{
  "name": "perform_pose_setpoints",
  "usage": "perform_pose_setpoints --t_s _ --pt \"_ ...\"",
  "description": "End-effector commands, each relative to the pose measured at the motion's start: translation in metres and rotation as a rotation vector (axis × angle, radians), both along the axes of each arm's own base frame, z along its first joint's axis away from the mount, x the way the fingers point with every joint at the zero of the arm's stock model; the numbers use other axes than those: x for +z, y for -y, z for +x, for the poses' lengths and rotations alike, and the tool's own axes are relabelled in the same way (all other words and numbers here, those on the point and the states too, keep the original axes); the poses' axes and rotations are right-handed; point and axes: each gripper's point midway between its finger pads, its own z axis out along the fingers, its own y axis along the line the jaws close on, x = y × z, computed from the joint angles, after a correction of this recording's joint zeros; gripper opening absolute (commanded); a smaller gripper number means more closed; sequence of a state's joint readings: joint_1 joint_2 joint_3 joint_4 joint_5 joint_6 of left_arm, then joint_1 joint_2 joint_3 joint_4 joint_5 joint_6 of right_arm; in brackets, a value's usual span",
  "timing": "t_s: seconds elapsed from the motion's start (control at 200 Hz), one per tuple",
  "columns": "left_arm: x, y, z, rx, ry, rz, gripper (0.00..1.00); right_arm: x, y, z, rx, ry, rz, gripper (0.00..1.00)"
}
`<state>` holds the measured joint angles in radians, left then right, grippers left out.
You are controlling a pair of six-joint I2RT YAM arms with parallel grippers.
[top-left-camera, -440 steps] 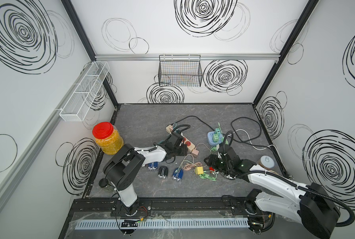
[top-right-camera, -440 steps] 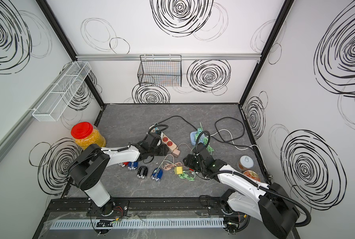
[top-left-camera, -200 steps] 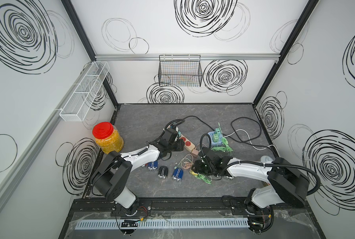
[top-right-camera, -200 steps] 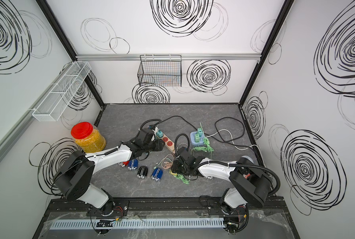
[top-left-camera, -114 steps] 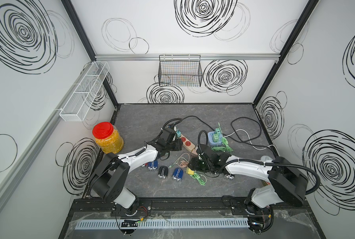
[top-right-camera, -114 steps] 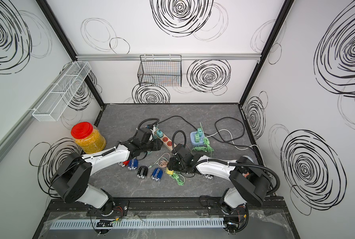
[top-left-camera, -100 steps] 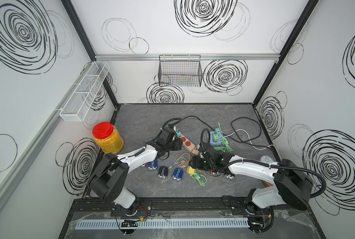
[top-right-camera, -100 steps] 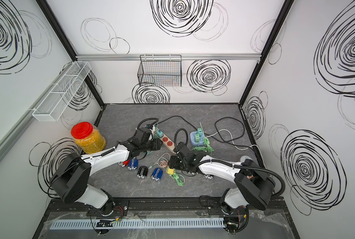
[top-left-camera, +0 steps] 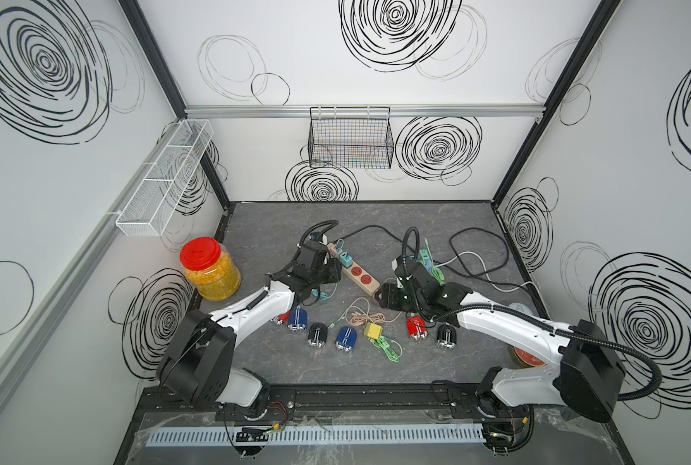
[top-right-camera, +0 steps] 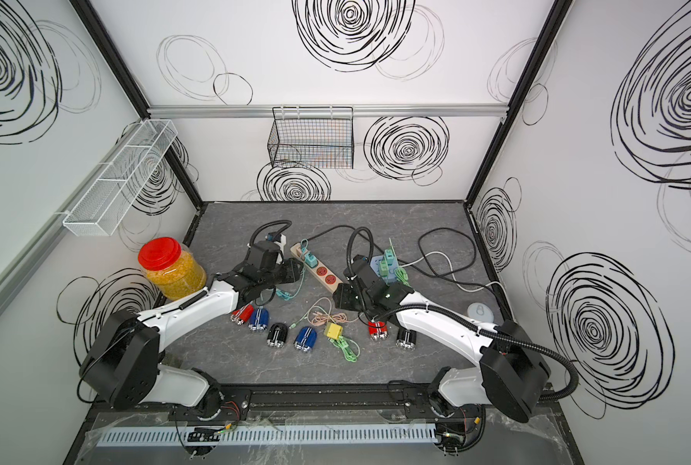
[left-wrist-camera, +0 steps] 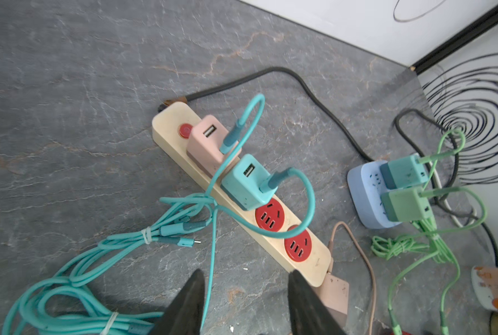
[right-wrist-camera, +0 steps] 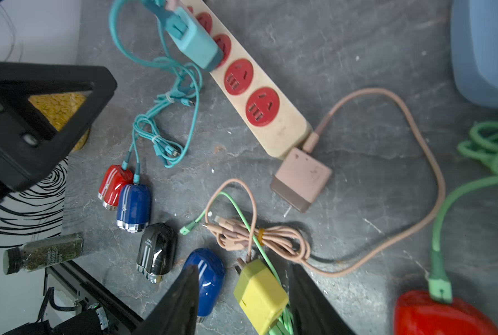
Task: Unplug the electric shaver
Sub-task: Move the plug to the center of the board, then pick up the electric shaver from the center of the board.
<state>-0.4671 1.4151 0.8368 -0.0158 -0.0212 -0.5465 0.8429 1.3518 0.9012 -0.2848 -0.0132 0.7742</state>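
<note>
Small pod-shaped electric shavers lie scattered on the grey stone-patterned table [top-left-camera: 376,364]. Two that are plugged in sit touching, side by side near the left forearm: a glossy red shaver [right-wrist-camera: 113,181] and a dark blue shaver [right-wrist-camera: 133,204]. Each has a teal connector [right-wrist-camera: 137,171] pushed into its rounded end. A second red shaver [right-wrist-camera: 442,316] carries a green connector [right-wrist-camera: 439,287]. Which one is meant cannot be told.

The pair lie on their sides with their long axes nearly parallel. Their chrome heads point toward the front rail and their plug ends toward the beige power strip [left-wrist-camera: 169,124].

The shells look light, hard and slick, so a shaver would probably skid if tugged. The cable is limp and gives no purchase. The best hold is likely the stiff connector right at the socket, with the shell pinned across its width and the pull kept along the long axis.

The left end effector [left-wrist-camera: 246,272] hangs with its jaws apart. A teal cable [left-wrist-camera: 210,261] runs through the gap, and nothing is gripped. The right end effector [right-wrist-camera: 243,266] is also spread, above a yellow charger cube [right-wrist-camera: 261,295], and clamps nothing.
</note>
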Motion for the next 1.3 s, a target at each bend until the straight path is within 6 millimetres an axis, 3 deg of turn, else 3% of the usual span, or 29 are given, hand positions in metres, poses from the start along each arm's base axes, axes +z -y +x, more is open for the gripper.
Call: perform_pose_setpoints --t_s 0.0,0.225,0.355,0.455,0.615,0.801,0.941,1.296 --pt "0.005 -0.023 -0.005 0.080 0.024 0.038 0.44 0.006 -0.005 0.010 0.017 0.033 -0.048 0.51" --pt "0.001 -0.063 -0.037 0.219 0.044 0.163 0.41 0.003 -0.036 0.021 0.068 0.023 -0.027 0.51" --pt "-0.003 -0.072 -0.063 0.255 0.052 0.204 0.44 0.000 -0.049 0.027 0.092 0.016 -0.004 0.52" --pt "-0.017 -0.080 -0.082 0.280 0.037 0.211 0.53 -0.003 -0.063 0.031 0.121 0.004 0.015 0.53" --pt "-0.045 -0.086 -0.105 0.311 0.003 0.185 0.57 -0.011 -0.086 0.036 0.170 -0.020 0.044 0.56" --pt "-0.072 -0.096 -0.114 0.327 -0.045 0.228 0.69 -0.019 -0.099 0.039 0.192 -0.041 0.062 0.56" --pt "-0.081 -0.095 -0.116 0.318 -0.063 0.235 0.76 -0.024 -0.099 0.039 0.196 -0.044 0.062 0.57" --pt "-0.104 -0.096 -0.121 0.274 -0.145 0.302 0.77 -0.036 -0.110 0.037 0.212 -0.071 0.077 0.57"
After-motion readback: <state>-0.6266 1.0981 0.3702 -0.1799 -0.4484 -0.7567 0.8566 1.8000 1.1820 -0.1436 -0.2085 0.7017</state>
